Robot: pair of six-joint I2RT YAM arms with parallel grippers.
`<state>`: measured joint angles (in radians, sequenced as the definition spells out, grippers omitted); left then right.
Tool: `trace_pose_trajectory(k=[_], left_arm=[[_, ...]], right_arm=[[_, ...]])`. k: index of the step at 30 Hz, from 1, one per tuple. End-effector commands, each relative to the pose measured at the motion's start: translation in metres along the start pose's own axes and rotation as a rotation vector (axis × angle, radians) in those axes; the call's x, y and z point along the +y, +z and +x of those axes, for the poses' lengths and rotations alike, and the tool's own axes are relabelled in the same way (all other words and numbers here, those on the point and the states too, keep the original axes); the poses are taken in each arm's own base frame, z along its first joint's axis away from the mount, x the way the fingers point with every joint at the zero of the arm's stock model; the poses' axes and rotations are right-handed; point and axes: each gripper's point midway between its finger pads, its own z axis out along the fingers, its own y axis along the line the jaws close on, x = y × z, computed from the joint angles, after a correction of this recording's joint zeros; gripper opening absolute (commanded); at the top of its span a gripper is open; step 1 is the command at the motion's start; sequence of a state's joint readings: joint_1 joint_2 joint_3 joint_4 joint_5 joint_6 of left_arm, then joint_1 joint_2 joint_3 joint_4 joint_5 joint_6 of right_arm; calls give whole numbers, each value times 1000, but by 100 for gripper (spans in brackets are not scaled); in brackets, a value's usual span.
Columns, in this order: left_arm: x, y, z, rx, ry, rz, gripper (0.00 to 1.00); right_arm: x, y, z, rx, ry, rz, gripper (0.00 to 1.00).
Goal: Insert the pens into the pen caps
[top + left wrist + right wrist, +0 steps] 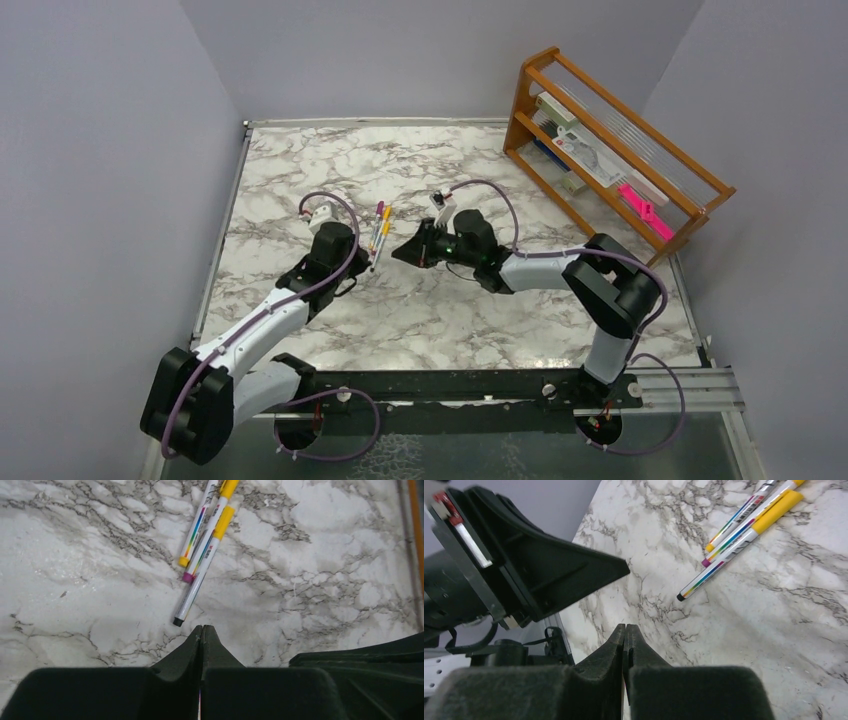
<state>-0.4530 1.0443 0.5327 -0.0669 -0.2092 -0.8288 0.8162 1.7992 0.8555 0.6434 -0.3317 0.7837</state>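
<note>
Three slim silver pens (379, 236) lie side by side on the marble table, pointing away from the arms. In the left wrist view the longest pen (196, 582) ends in a black tip just ahead of my left gripper (203, 627). A yellow pen cap (224, 521) sits on that pen, and a second yellow cap (229, 487) is on its neighbour. A magenta cap (379, 208) shows at the far end of the leftmost pen. The left gripper (358, 274) is shut with nothing in it. My right gripper (625, 627) is also shut and holds nothing, a little right of the pens (731, 545).
A wooden rack (612, 150) with papers and a flat pink object (645, 212) stands at the back right. The two grippers point at each other, close together, near the table's middle; the left one (549, 575) fills the upper left of the right wrist view. Grey walls enclose the table.
</note>
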Motion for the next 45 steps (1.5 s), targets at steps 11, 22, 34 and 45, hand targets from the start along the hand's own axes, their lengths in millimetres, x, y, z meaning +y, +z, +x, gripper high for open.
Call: trace_pose_trajectory(k=[11, 22, 34, 45], left_arm=[[50, 19, 53, 136, 55, -138, 0], [50, 34, 62, 164, 60, -141, 0], [52, 48, 57, 146, 94, -172, 0], [47, 54, 61, 185, 118, -159, 0]], right_arm=[[-20, -30, -38, -129, -39, 159, 1], [-22, -42, -41, -139, -55, 188, 1], [-30, -47, -39, -132, -60, 224, 1], [-34, -48, -36, -123, -58, 240, 1]])
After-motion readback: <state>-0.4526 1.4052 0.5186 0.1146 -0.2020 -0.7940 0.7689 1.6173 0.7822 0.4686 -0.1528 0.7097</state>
